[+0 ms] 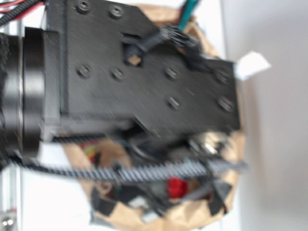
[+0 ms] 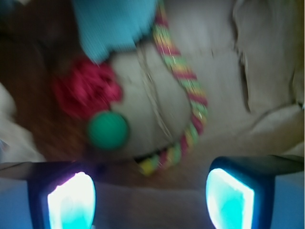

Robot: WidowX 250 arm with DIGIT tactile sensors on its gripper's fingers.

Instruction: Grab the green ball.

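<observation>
Green ball (image 2: 108,130) is sitting on brown paper (image 2: 267,57) in the wrist view, just in front of the red fabric toy (image 2: 86,90) and left of a striped rope (image 2: 190,90). Gripper (image 2: 152,195) jaws are spread wide, holding nothing, with glowing fingertips (image 2: 71,200). No writing is showing. Outside, the black arm (image 1: 144,72) is hiding the ball; only a red bit (image 1: 177,186) is peeking out

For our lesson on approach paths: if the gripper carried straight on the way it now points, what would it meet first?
Probably the rope on the crumpled paper, roughly centred ahead of the open gripper. The green ball sits off to the left. Depth is unclear.
</observation>
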